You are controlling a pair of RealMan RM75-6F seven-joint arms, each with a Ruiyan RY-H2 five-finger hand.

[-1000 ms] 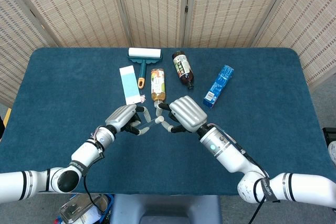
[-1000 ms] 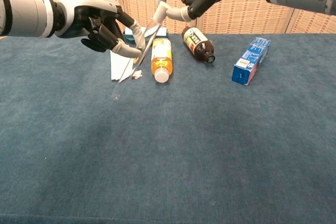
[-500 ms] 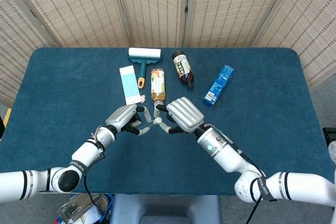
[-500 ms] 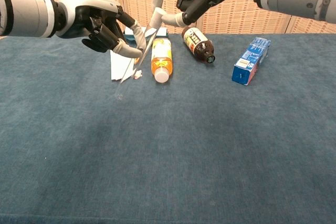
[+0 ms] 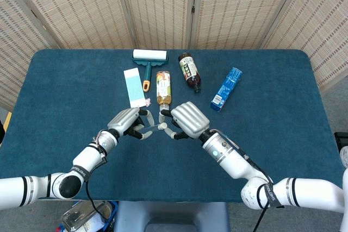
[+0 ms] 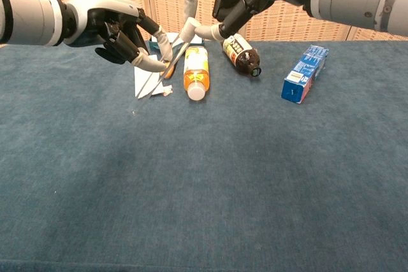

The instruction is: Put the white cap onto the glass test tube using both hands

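The glass test tube [image 6: 159, 79] is so clear that its lower end nearly vanishes against the table [image 6: 204, 176]. The white cap [image 6: 189, 30] shows from above, between the hands. Only the right arm runs off the chest view's top edge.

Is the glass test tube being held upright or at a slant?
At a slant. In the chest view the glass test tube runs diagonally, lower end down-left, held by the left hand; its upper end meets the right hand.

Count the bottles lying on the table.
2. The orange drink bottle lies at centre behind the hands; the dark bottle lies just right of it. None appear hidden.
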